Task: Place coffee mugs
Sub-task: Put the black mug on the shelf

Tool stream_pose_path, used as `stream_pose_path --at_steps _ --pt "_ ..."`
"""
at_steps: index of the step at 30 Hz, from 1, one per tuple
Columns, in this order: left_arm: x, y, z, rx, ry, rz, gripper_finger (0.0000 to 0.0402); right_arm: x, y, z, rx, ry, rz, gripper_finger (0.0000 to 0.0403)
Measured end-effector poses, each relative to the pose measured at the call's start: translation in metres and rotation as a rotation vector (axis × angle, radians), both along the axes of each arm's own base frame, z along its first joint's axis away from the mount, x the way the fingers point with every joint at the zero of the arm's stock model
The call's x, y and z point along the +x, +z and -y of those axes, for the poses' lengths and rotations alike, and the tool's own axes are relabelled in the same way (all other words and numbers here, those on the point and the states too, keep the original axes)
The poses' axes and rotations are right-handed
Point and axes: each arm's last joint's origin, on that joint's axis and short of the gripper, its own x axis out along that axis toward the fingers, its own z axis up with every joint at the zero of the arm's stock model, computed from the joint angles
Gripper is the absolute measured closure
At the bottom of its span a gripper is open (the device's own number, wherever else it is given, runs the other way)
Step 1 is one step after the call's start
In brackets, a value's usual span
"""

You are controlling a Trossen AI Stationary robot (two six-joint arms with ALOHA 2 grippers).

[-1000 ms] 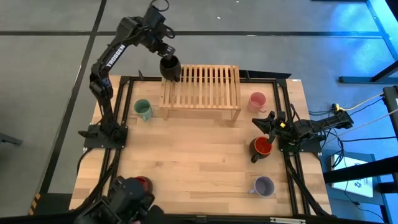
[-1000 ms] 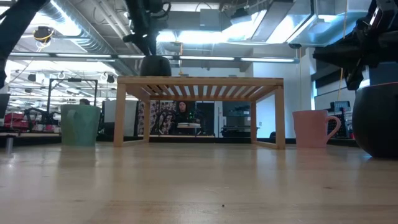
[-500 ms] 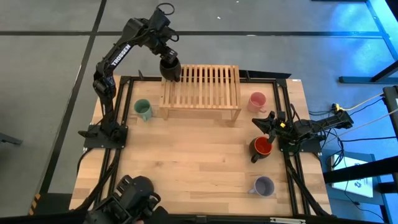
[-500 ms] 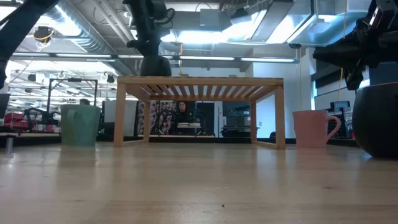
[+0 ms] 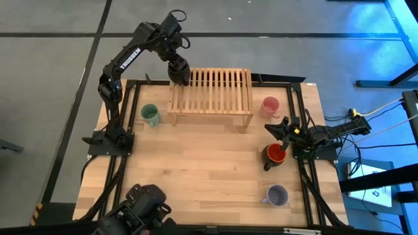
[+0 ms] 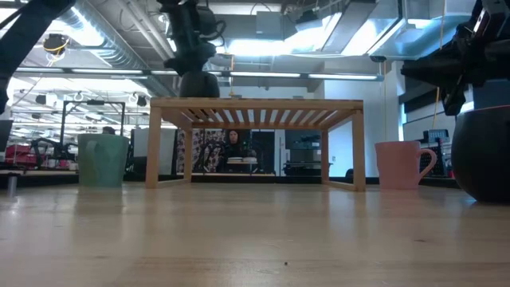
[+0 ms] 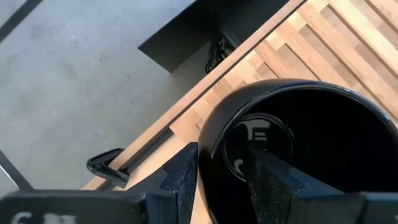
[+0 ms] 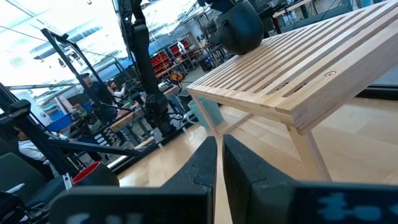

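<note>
The left hand (image 5: 177, 65) straddles the rim of the small round black mug (image 5: 179, 72), which sits directly below it on the slatted wooden rack's (image 5: 215, 91) corner. The right hand (image 5: 282, 128) is clenched, far away.

a slatted wooden rack (image 5: 211, 96) stands at the table's (image 5: 196, 176) far side; a person (image 6: 233, 147) sits beyond it.

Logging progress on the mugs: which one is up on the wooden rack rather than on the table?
The black mug, its rim straddled by the left gripper at the rack's far left corner. The others stand on the table.
</note>
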Motion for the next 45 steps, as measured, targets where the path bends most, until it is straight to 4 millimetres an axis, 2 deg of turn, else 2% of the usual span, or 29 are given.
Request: stream_pose_path --at_steps 4,10,12,15,23,31,35,41,45 --pt "0.002 -0.002 0.000 0.012 -0.033 -0.013 0.0298 0.000 0.000 0.000 0.000 0.000 0.000 0.0388" --pt "0.003 -0.002 0.001 0.029 -0.090 -0.039 0.0380 0.000 0.000 0.000 0.000 0.000 0.000 0.0388" --pt "0.004 -0.003 0.001 0.024 -0.118 -0.039 0.0389 0.000 0.000 0.000 0.000 0.000 0.000 0.0388" --pt "0.007 -0.002 0.004 0.047 -0.195 -0.065 0.0388 0.000 0.000 0.000 0.001 0.000 0.000 0.0388" --pt "0.014 0.005 0.008 0.200 -0.528 -0.198 0.0389 0.000 0.000 0.000 0.028 0.001 0.008 0.0388" --pt "0.008 0.002 -0.007 0.212 -0.565 -0.170 0.0389 0.000 0.000 0.000 0.034 0.002 0.011 0.0388" --pt "0.009 -0.002 -0.008 0.173 -0.603 -0.101 0.0387 0.000 0.000 0.000 0.034 0.002 0.010 0.0388" --pt "0.014 -0.002 -0.006 0.188 -0.595 -0.122 0.0383 0.000 0.000 0.000 0.033 0.001 0.010 0.0388" --pt "0.014 -0.002 -0.006 0.188 -0.587 -0.123 0.0361 0.000 0.000 0.000 0.033 0.001 0.010 0.0388"
